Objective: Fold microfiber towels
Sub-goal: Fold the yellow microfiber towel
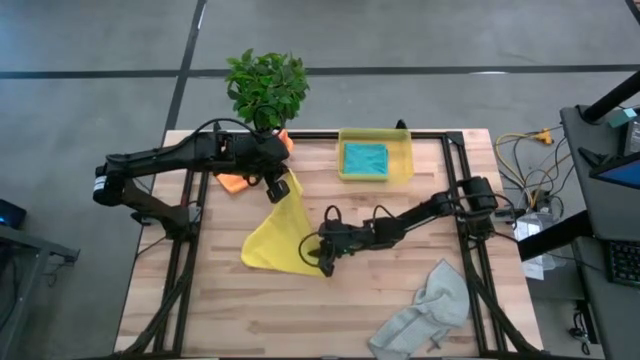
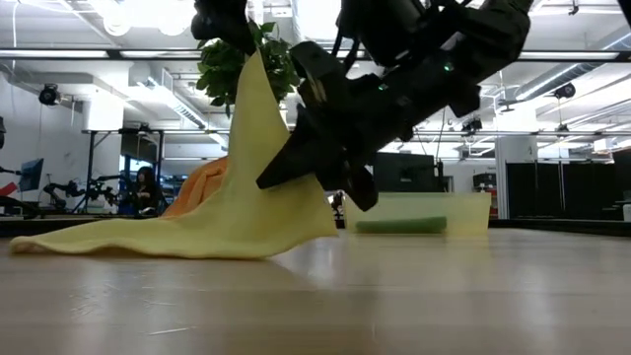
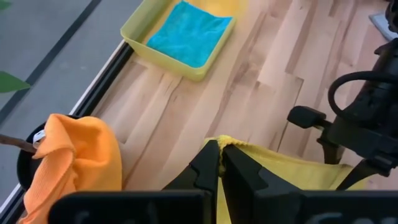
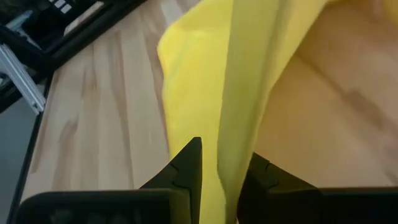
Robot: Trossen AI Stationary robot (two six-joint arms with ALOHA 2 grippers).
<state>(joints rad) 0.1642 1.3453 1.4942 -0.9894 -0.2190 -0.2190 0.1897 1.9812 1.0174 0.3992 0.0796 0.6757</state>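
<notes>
Yellow towel (image 4: 205,106) fills your right wrist view, a fold of it lying loose between the nearly closed fingers of the right gripper (image 1: 322,258). Left gripper (image 1: 280,188), fingers fully closed, pinches the opposite corner and holds it raised, so the cloth hangs from it and trails onto the table (image 1: 300,310) below.

Likely risks: thin cloth may slip from either gripper, and pulling the grippers apart would tug a corner free.

Count: four towels, namely yellow, orange (image 3: 74,155) beside the left fingers, teal (image 1: 365,158) in the one bin (image 1: 375,180), grey (image 1: 425,305) well clear of both grippers.
</notes>
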